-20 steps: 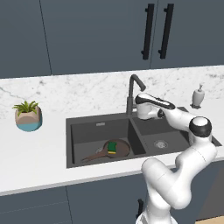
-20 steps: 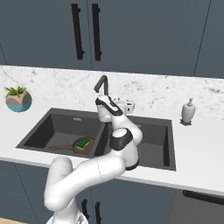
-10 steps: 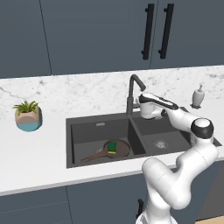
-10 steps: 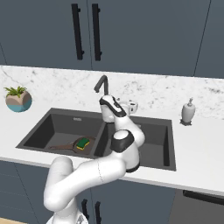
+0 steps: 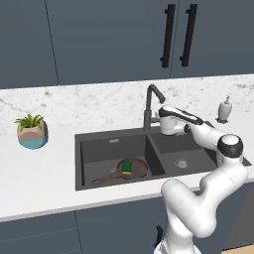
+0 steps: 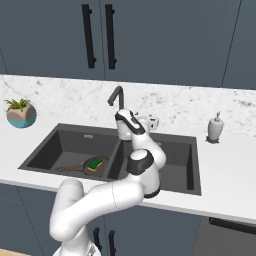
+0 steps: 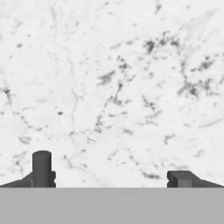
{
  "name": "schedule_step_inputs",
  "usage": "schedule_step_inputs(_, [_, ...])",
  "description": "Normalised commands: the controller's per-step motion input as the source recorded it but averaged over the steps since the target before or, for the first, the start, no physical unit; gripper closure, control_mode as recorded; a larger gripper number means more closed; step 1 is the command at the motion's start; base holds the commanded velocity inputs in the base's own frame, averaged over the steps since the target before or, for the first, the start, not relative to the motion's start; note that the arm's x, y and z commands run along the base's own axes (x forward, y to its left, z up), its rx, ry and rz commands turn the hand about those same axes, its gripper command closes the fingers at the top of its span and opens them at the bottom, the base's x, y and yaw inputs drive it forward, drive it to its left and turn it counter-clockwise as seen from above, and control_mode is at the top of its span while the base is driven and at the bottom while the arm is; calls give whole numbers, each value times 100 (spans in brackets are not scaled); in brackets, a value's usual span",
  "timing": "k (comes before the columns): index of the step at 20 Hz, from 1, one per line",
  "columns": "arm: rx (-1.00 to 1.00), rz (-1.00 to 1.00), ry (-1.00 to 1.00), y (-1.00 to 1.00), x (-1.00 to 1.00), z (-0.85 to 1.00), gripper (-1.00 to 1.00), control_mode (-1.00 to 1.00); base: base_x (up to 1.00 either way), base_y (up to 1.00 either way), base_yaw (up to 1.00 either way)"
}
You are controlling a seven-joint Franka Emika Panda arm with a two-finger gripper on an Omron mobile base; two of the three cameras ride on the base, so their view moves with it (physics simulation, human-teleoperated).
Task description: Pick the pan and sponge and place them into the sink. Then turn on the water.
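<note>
Already the small dark brown skillet (image 5: 131, 170) and yellow-green sponge (image 5: 128, 165) lie in the dark grey sink's (image 5: 115, 143) left basin, while the empty, wide-open gripper (image 7: 112, 177) nears the stiff, slippery-looking gooseneck faucet (image 5: 152, 101).

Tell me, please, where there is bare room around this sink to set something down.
The counter is bare between the potted plant and the sink. The right basin holds just its drain. The left basin is crowded by the pan and sponge; the open gripper hangs beside the faucet.
</note>
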Motion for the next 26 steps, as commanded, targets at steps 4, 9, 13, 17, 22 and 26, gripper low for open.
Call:
schedule_step_inputs(4, [5, 0, 0, -100, 0, 0, -100, -100, 0, 0, 0])
schedule_step_inputs(9, [4, 0, 0, -100, 0, 0, -100, -100, 0, 0, 0])
schedule_step_inputs(13, [4, 0, 0, -100, 0, 0, -100, -100, 0, 0, 0])
schedule_step_inputs(17, [4, 0, 0, -100, 0, 0, -100, -100, 0, 0, 0])
schedule_step_inputs(22, [2, 0, 0, -93, 0, 0, -100, -100, 0, 0, 0])
schedule_step_inputs(26, [0, 0, 0, -67, -1, 0, -100, -100, 0, 0, 0])
